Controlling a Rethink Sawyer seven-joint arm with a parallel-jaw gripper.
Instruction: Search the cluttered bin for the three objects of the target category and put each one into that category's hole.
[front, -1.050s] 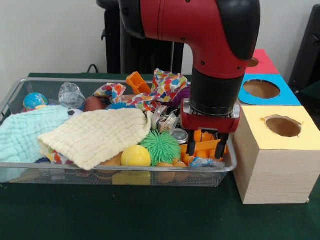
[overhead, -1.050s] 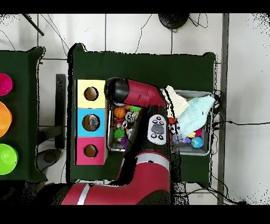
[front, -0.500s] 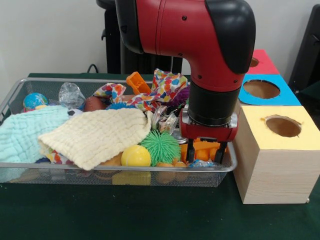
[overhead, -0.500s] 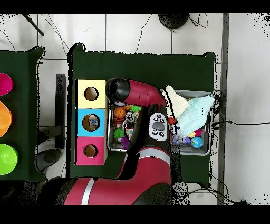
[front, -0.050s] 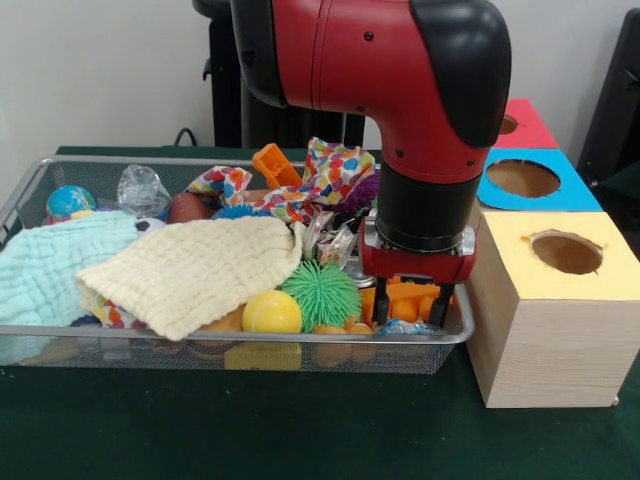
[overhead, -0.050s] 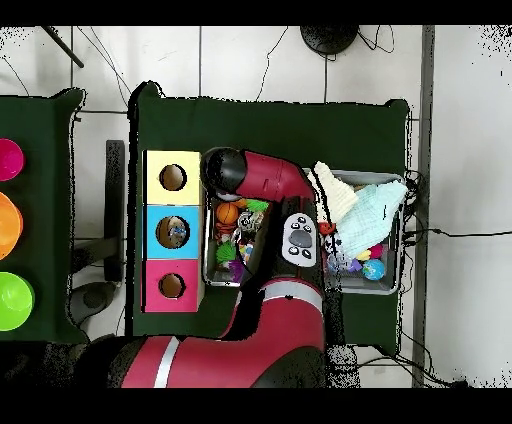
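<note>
A: How do the fingers (front, -0.050s: 382, 305) stand?

B: Two black fingers point straight down, apart, with orange plastic pieces (front, -0.050s: 405, 296) showing between and behind them. I cannot tell whether the tips touch those pieces. The gripper (front, -0.050s: 410, 308) sits low inside the wire bin (front, -0.050s: 250, 340), at about 4 o'clock of the bin in the front view, close to the yellow-topped wooden box (front, -0.050s: 553, 318).

A: What lies around it?

B: At 9 o'clock from the gripper there is a green spiky ball (front, -0.050s: 320, 293), and further the same way a yellow ball (front, -0.050s: 271, 313). A cream cloth (front, -0.050s: 195, 270) covers the middle of the bin, and a pale mint cloth (front, -0.050s: 45, 270) lies at its 9 o'clock end. A colourful dotted cloth (front, -0.050s: 325, 178) and an orange toy (front, -0.050s: 276, 164) sit toward 12 o'clock.

A: And the holes?

B: Three boxes stand in a row beside the bin on the dark green counter (front, -0.050s: 300, 430): yellow top nearest, then a blue top (front, -0.050s: 527, 180), then a red top (front, -0.050s: 522, 125), each with a round hole. In the overhead view the red arm (overhead, -0.050s: 270, 185) covers much of the bin (overhead, -0.050s: 392, 285).
</note>
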